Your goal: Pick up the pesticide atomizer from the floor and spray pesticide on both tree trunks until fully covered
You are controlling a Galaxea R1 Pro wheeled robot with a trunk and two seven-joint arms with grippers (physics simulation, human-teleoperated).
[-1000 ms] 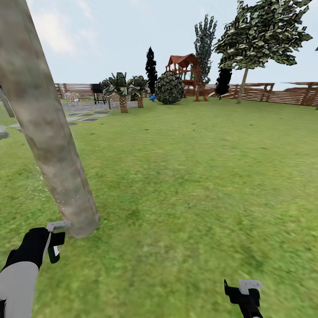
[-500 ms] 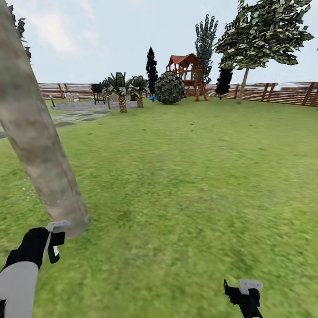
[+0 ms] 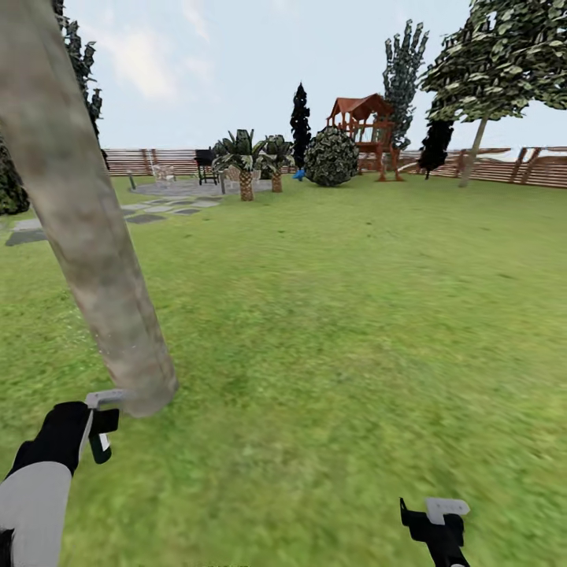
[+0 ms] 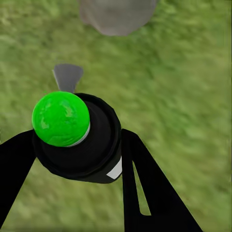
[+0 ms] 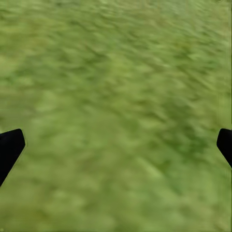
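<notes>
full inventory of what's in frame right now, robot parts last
Tree trunk: 1, pale grey-brown, near left on lawn.
Pesticide atomizer: 1, dark with bright green end, in left gripper.
Leafy tree: 1, green crown, far right by fence.
Fence: reddish-brown slats, along far edge.
Playhouse: 1, red-brown, far centre.
Round bush: 1, dark green, beside playhouse.
Palm-like plants: 2, far centre-left.
Grill: 1, black, on grey paving.
Stepping slabs: several, grey, far left.
Lawn: green.
Left gripper: black, holding atomizer near trunk base.
Right gripper: black, open, over grass.
</notes>
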